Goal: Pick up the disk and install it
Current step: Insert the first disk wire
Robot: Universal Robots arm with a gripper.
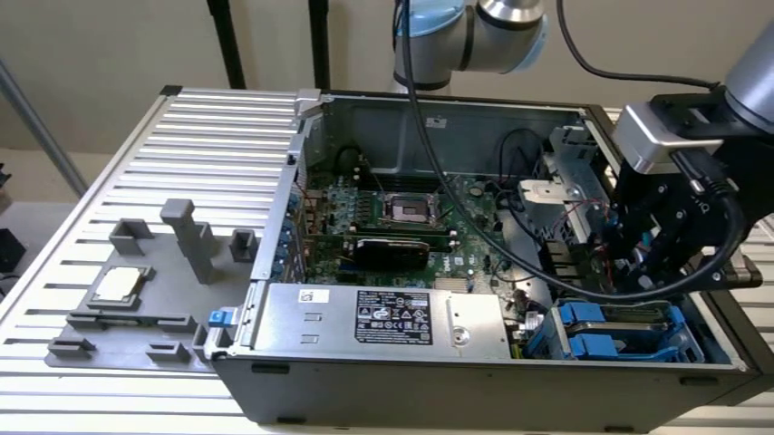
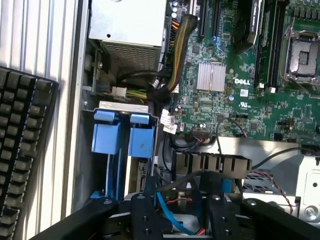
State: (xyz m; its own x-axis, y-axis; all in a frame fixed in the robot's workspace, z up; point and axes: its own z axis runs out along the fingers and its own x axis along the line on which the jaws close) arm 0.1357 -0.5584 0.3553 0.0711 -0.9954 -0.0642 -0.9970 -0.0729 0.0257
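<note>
The disk [image 1: 601,314] [image 2: 141,141] sits slotted in the blue drive cage [image 1: 687,337] at the computer case's [image 1: 484,390] corner. It is mostly hidden, with only its blue carrier end showing. The arm [image 1: 508,27], cut off at the frame edge, bends down into the case. The gripper [image 1: 647,272] [image 2: 180,220] hangs just beside the cage, fingers apart and clamping nothing. "DELL" reads on the motherboard [image 2: 241,81]; the power supply's [image 1: 393,319] label is illegible.

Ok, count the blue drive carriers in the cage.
2. They stand side by side in the drive cage: one blue drive carrier farther from the motherboard, the other nearer it. More may be hidden deeper in the cage.
</note>
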